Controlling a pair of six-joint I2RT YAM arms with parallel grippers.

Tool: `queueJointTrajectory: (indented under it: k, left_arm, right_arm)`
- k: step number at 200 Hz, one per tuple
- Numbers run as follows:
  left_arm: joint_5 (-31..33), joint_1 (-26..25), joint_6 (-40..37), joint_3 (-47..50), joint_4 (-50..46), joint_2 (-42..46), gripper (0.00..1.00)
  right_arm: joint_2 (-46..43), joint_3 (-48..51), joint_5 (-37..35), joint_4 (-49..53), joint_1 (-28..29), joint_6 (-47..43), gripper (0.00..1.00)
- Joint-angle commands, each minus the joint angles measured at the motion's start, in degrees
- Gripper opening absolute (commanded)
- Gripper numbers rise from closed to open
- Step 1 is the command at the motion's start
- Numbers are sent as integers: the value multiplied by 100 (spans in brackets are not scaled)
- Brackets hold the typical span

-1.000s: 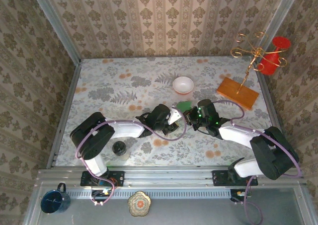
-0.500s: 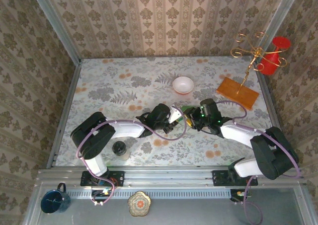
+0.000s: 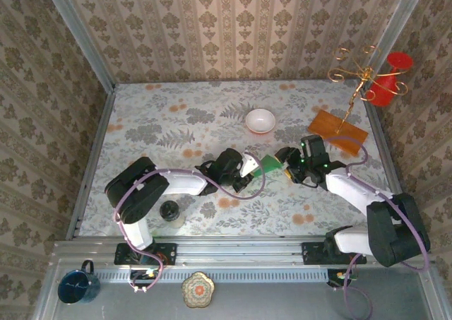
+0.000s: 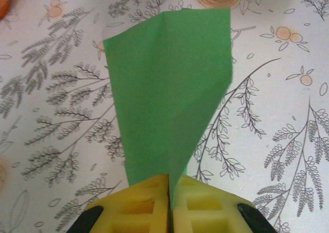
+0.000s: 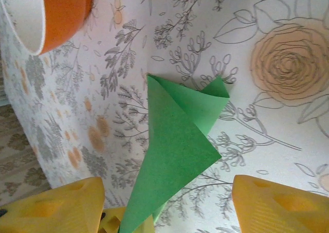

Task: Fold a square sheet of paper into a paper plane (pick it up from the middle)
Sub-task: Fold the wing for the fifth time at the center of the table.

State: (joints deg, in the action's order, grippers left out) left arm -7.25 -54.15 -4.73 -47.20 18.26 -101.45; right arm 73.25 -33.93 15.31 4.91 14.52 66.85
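The square sheet of paper [image 3: 268, 164] is bright green and folded into a tapering wedge with a loose flap; it stands up off the table mid-scene. My left gripper [image 3: 248, 167] is shut on its narrow end, and the yellow pads [image 4: 149, 202] pinch the paper [image 4: 169, 89] along the fold. My right gripper [image 3: 285, 162] is open just right of the sheet. Its yellow fingers [image 5: 280, 202] stand wide on either side of the paper [image 5: 175, 156] without touching it. A finished paper plane is out of view.
A white bowl [image 3: 260, 120] sits behind the paper, seen as an orange-walled bowl [image 5: 51, 12] from the right wrist. An orange-brown wooden board [image 3: 337, 131] with a gold wire stand [image 3: 359, 71] lies at the back right beside a red object [image 3: 390, 76]. A dark jar [image 3: 169, 210] stands near the left arm.
My right gripper has opened, let go of the paper and drawn back to the right. My left gripper has closed on the sheet and holds it alone.
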Motion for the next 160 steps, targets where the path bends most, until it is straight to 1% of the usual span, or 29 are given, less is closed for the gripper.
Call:
queueJointTrajectory:
  k: [1,28,46,61,92,123,160]
  left_arm:
    - [-348,68,170,36,-9,-111,10]
    - [-436,69,172,5,-59,-156,11]
    - [-263,68,94,5,-138,-92,11]
    - [-91,66,14,27,-196,33,11]
    - [232,69,-81,18,-313,288,11]
    - [468,49,-145,44,-321,446,11]
    - [534,43,-223,62,-358,460,11]
  right_arm:
    - [-180,-116,-234,441,-33,-405,69]
    - [-252,-36,-270,507,-44,-498,70]
    - [-304,-61,-300,655,-42,-545,70]
    - [-341,-18,-187,604,-38,-491,70]
    - [-390,261,125,137,13,-14,71]
    - [-382,453,292,-549,239,438,74]
    - [-78,399,382,-1091,408,656,76]
